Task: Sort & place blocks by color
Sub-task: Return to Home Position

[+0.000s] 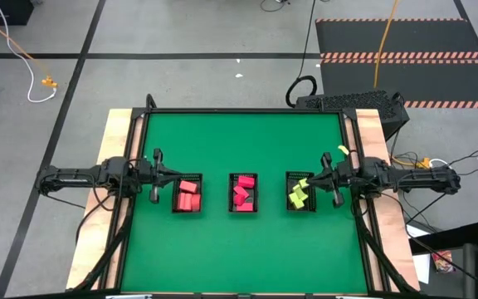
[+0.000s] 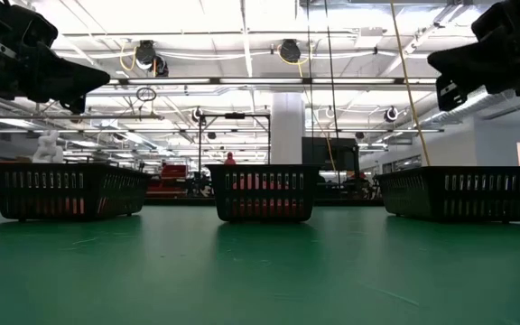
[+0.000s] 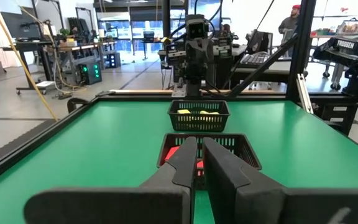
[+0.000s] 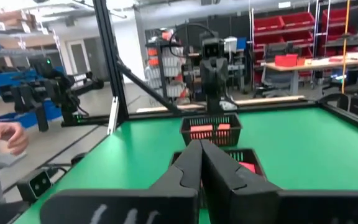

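High view: the left gripper (image 1: 173,175) hangs at the left edge of the green table (image 1: 239,249), just beside the left basket (image 1: 175,193) and apart from it. The left wrist view shows its fingers (image 3: 224,163) drawn together with only a slit between them and nothing held. The left basket holds the salmon-red blocks (image 1: 188,196). The middle basket (image 1: 231,193) holds the pink-red blocks (image 1: 241,193). The right basket (image 1: 289,193) holds the yellow-green blocks (image 1: 298,194). The three baskets stand in one row across the middle of the table, well apart from each other. No block lies on the bare mat. The right gripper (image 1: 318,176) hangs at the right edge, just beside the right basket, facing the left arm. Its fingers (image 4: 224,167) are likewise closed on nothing. The low view shows both grippers raised above basket height.
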`<action>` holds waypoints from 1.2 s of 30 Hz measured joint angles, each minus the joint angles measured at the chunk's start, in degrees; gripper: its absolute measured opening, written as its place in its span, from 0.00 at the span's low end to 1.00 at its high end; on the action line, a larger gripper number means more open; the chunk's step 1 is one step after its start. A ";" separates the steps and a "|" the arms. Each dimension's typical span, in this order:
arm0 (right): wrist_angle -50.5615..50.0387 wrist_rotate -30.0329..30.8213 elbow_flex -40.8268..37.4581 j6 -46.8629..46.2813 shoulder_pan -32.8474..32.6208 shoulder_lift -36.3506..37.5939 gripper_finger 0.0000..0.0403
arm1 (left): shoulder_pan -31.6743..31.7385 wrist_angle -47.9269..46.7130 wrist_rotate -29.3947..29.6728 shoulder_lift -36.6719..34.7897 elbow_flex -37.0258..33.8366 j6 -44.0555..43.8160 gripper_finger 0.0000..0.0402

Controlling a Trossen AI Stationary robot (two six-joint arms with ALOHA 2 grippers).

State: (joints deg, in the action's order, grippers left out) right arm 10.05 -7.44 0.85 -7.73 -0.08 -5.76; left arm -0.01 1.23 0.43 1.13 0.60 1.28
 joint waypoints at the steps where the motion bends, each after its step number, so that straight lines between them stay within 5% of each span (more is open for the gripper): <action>1: 0.12 0.02 0.00 -0.06 0.00 0.20 0.00 | 0.00 0.02 0.00 0.00 0.00 0.00 0.08; 14: 6.17 0.07 -0.01 -1.91 0.00 0.31 0.00 | 0.00 0.17 -0.02 0.00 -0.02 -0.02 0.08; 36: -7.41 0.00 0.00 -2.10 0.00 0.24 0.00 | 0.00 0.27 -0.04 0.00 -0.02 -0.02 0.08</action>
State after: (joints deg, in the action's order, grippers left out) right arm 2.63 -7.44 0.85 -9.82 -0.08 -5.52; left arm -0.01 1.50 0.38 1.13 0.58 1.26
